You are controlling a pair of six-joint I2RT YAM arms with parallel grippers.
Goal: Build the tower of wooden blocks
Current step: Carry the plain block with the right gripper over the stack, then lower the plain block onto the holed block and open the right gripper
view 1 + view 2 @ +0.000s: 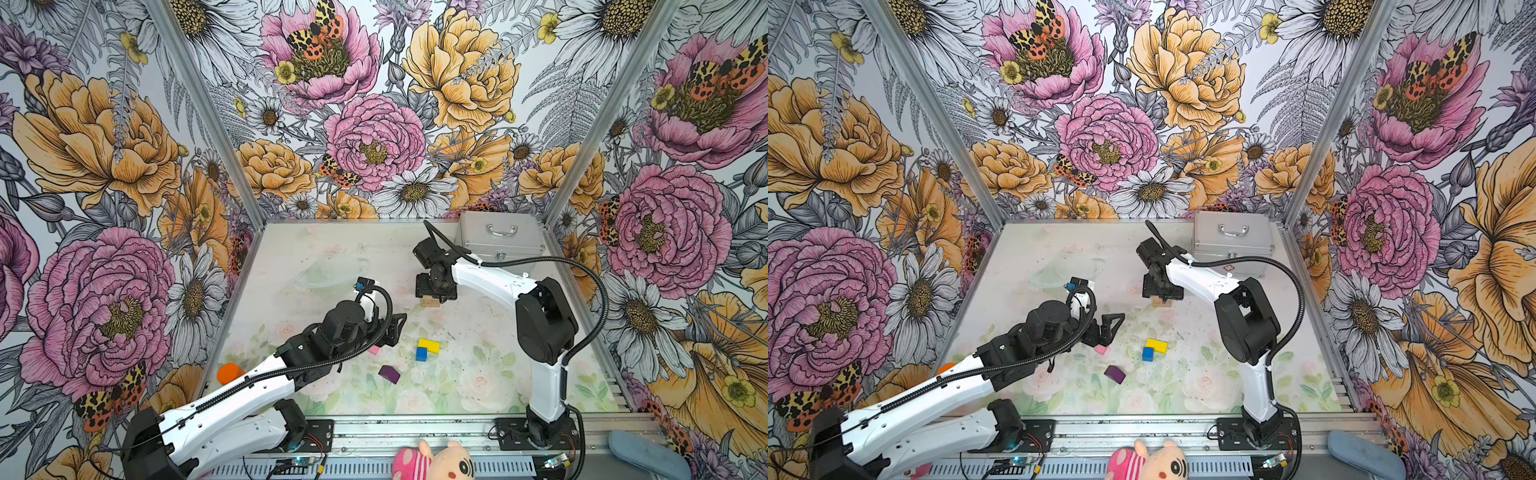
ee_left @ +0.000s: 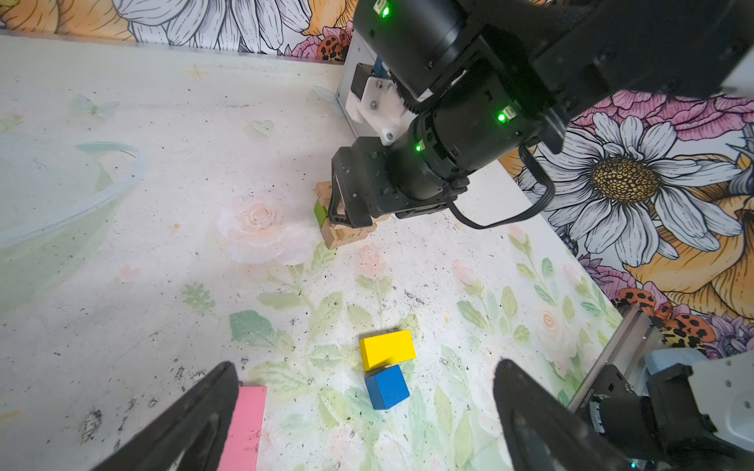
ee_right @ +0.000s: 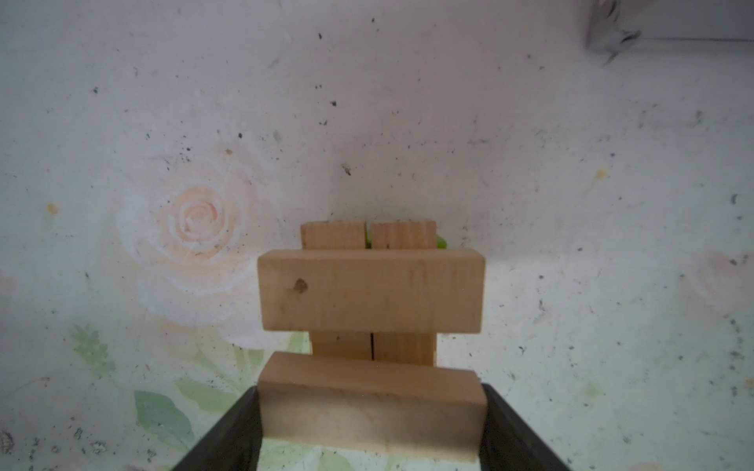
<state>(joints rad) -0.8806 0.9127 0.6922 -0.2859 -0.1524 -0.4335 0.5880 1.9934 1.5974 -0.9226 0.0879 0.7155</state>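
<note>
Gripping a tan bar (image 3: 371, 403) by its two ends, the right gripper (image 1: 436, 293) stands directly over the tower (image 2: 347, 238), fingers (image 3: 240, 432) pressed against the end faces of the bar. The tower sits on the bench (image 1: 299, 245) just behind the middle, near the silver case (image 1: 498, 237) and apart from it. In the right wrist view, the tower's top layer carries one tan bar laid crosswise on a pair of tan bars set side by side; the held bar lies parallel to that top bar, over the same pair. Whether the held bar already rests on the pair cannot be determined. A green block (image 2: 320, 212) shows in the tower's lower part. The left gripper (image 1: 390, 332) hangs well above the middle of the bench with its jaws spread wide and nothing between them; a pink block (image 2: 245, 424) lies flat on the bench below. A yellow block (image 1: 429, 345) and a blue block (image 1: 421, 354) lie touching each other in the middle of the bench, and a purple block (image 1: 389, 374) lies closer to the near edge. A round orange object (image 1: 229, 372) lies near the left edge, partly hidden by the left arm.
</note>
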